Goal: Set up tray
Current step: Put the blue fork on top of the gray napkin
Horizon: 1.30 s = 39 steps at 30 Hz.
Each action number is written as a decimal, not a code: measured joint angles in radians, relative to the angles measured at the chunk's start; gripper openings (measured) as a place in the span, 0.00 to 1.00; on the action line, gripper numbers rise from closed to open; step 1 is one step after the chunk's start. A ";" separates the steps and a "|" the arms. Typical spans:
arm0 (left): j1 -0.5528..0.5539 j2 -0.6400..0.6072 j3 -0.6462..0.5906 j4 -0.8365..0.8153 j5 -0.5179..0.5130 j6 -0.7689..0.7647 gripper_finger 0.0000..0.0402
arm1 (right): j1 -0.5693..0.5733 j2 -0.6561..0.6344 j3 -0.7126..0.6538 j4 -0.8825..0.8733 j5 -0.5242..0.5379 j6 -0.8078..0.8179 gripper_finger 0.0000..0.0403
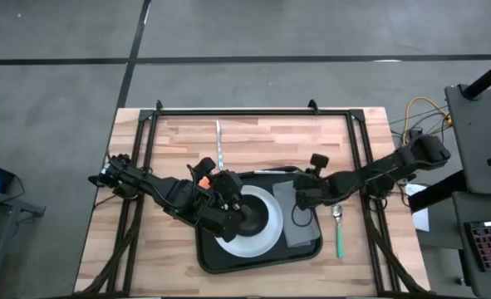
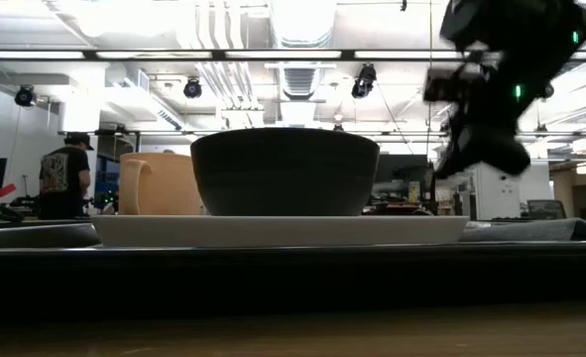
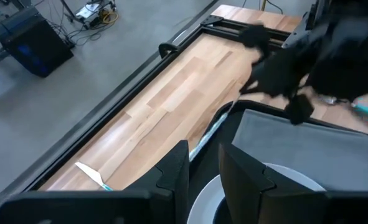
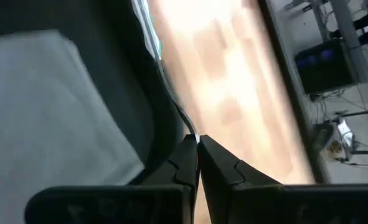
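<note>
The black tray [image 1: 208,257] lies mid-table. A white plate [image 1: 266,237] lies on it, and a dark bowl [image 1: 253,218] stands upright on the plate [image 2: 273,230]. A grey napkin [image 1: 297,218] lies flat on the tray's right part. My left gripper [image 1: 233,206] hovers over the plate's far-left side. In the left wrist view, my left gripper [image 3: 203,155] shows a small gap between its fingers and nothing in it. My right gripper [image 1: 299,198] is shut [image 4: 198,149]. It is raised above the napkin's far end [image 2: 476,149].
A green-handled spoon [image 1: 339,232] lies on the table right of the tray. One utensil [image 1: 219,143] lies toward the far edge, and another [image 3: 208,134] is held in my right gripper over the tray's far rim. A tan mug [image 2: 159,183] shows behind the bowl. A person [image 2: 64,174] stands far off.
</note>
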<state>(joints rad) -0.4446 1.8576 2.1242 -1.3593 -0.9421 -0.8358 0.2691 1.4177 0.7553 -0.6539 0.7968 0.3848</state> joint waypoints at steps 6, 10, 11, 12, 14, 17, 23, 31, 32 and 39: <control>-0.006 -0.002 0.000 -0.004 0.002 0.041 0.18 | 0.001 -0.117 0.252 -0.478 -0.207 0.029 0.02; -0.012 -0.012 0.000 -0.005 0.042 0.055 0.18 | -0.025 -0.137 0.513 -0.773 -0.454 -0.099 0.02; -0.015 -0.013 0.000 -0.005 0.053 0.066 0.18 | -0.036 -0.130 0.580 -0.831 -0.507 -0.133 0.02; -0.019 -0.013 0.000 -0.005 0.056 0.076 0.18 | -0.050 -0.123 0.641 -0.884 -0.552 -0.168 0.02; -0.028 -0.013 0.000 -0.007 0.063 0.094 0.18 | -0.089 -0.100 0.750 -0.920 -0.624 -0.254 0.02; -0.038 -0.014 0.000 -0.008 0.069 0.102 0.18 | -0.159 -0.066 0.864 -0.921 -0.793 -0.381 0.02; -0.046 -0.014 0.000 -0.013 0.129 0.099 0.18 | -0.221 0.066 0.955 -0.914 -0.975 -0.597 0.02; -0.059 -0.014 0.000 -0.013 0.203 0.087 0.18 | -0.222 0.191 0.928 -0.915 -1.171 -0.881 0.02; -0.060 -0.014 0.000 -0.013 0.208 0.082 0.18 | -0.223 0.200 0.920 -0.914 -1.171 -0.906 0.02; -0.067 -0.014 0.000 -0.013 0.211 0.067 0.18 | -0.221 0.228 0.849 -0.899 -1.093 -0.969 0.02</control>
<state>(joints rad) -0.5117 1.8431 2.1246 -1.3721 -0.7315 -0.7689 0.0476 1.6453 1.6043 -1.5531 -0.2959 -0.5840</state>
